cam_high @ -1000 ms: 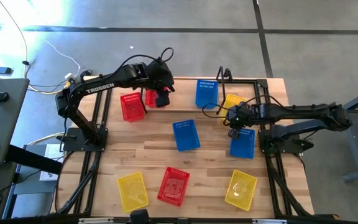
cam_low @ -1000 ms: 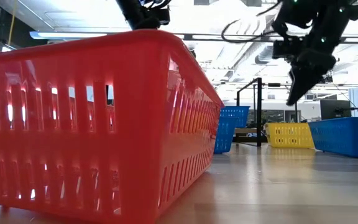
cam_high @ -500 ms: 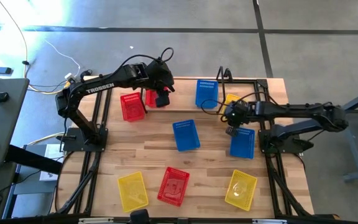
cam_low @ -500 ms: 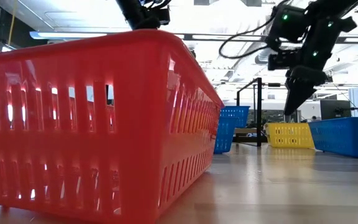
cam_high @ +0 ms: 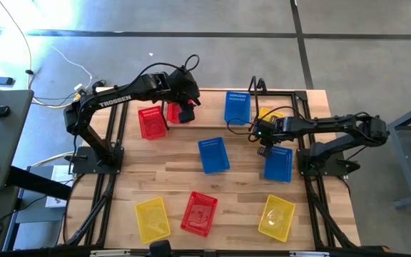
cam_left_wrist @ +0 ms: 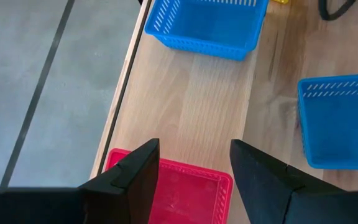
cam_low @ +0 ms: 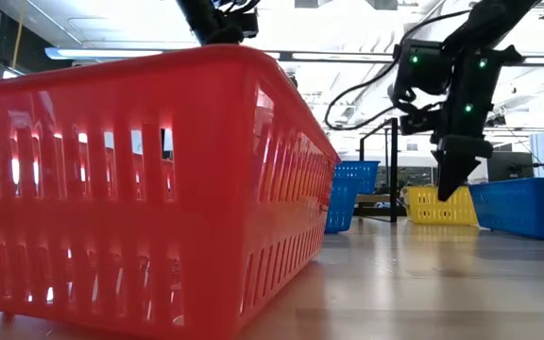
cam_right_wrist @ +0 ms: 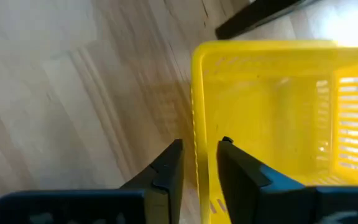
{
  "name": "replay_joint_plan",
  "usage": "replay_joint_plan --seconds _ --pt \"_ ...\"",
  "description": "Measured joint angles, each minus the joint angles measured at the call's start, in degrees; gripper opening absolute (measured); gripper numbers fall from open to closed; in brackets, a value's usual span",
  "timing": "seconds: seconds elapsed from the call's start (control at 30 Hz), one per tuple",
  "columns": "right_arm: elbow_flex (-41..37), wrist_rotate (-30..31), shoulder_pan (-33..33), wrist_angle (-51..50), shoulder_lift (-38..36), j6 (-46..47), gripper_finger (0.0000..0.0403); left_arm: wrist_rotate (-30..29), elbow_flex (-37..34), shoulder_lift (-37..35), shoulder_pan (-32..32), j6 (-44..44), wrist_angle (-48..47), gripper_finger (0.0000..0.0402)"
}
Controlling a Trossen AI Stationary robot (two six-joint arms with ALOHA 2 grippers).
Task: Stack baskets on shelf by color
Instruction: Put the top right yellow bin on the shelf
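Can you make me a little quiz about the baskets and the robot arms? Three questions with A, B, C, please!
1. Where is the right pincer?
A. At the rim of a yellow basket
B. Inside a blue basket
C. Over the nearest red basket

2. How many blue baskets does the high view show on the table?
A. One
B. Three
C. Five

3. How is the left pincer?
A. Shut on a blue basket
B. Open, above a red basket
C. Shut on a cable

Answers: 1 A, its fingers straddle the yellow wall in the right wrist view. 2 B, three blue ones show from above. 3 B, the left wrist view shows a wide gap over the red one.
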Motion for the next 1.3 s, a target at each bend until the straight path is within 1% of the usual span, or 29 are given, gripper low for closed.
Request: replay_joint_plan --seconds 0.07,0.2,0.3,0.47,0.7,0.83,1.03,1.17,1.3 --pt "0.0 -0.2 0.0 0.0 0.6 0.6 0.0057 0.0 0.0 0.0 0.0 0.0 0.0 0.0186" --pt "0.0 -0.2 0.0 -0.1 0.7 2.8 0.001 0.0 0.0 0.0 0.0 0.0 0.0 0.0186" --pt "0.7 -0.2 0.0 -1.2 0.6 4.4 0.0008 0.0 0.0 0.0 0.0 0.0 0.0 0.0186" --pt "3.9 0.6 0.0 -5.1 0.6 6.8 0.0003 0.0 0.0 0.0 0.0 0.0 0.0 0.0186" --pt "8.9 6.3 0.0 -15.9 0.6 14.3 0.0001 0.0 0.0 0.0 0.0 0.0 0.0 0.0186" --pt "11.2 9.2 0.0 -19.6 0.6 17.3 0.0001 0.0 0.0 0.0 0.0 0.0 0.0 0.0186" --pt "15.8 17.3 0.0 -24.8 0.6 23.6 0.0 0.0 0.0 0.0 0.0 0.1 0.0 0.0186" --pt "19.6 22.7 -0.2 -29.0 0.6 26.8 0.0 0.0 0.0 0.0 0.0 1.8 0.0 0.0186" --pt "23.5 26.6 -1.6 -30.2 0.6 26.5 0.0 0.0 0.0 0.0 0.0 2.0 0.0 0.0186"
